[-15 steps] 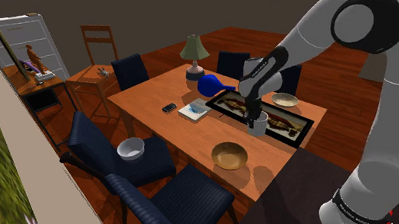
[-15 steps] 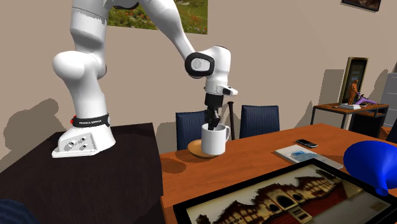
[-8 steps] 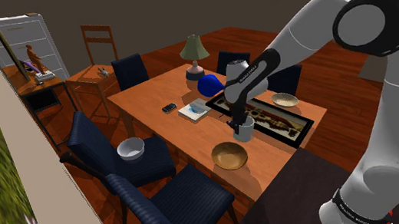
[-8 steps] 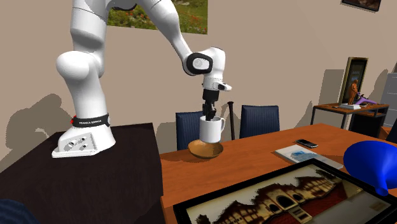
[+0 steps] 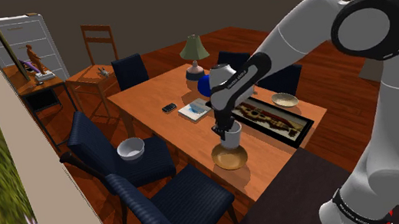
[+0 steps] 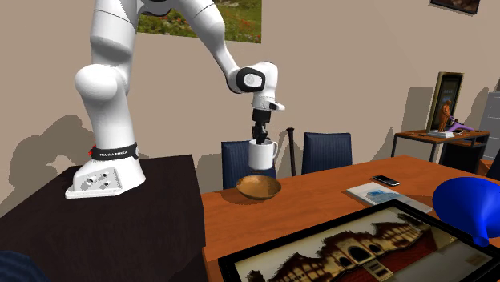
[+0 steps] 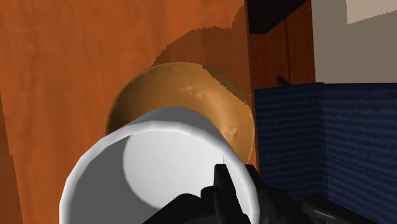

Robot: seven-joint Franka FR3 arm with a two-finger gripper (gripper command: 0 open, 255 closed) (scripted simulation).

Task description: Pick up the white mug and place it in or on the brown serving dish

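Gripper clenched on the rim wall of the white mug: one finger inside, one outside. Mug hangs upright directly over the brown serving dish, just above it and not touching. Mug: smooth cylinder with a side handle, interior plain white. Dish: round, shallow, mottled brown inside. It sits near the edge of the orange wood-grain table. A ribbed dark blue chair stands just beside that edge.

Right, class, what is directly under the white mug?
The brown dish, on the table, a gap below the mug held by the pincer. In the wrist view the mug covers part of the dish.
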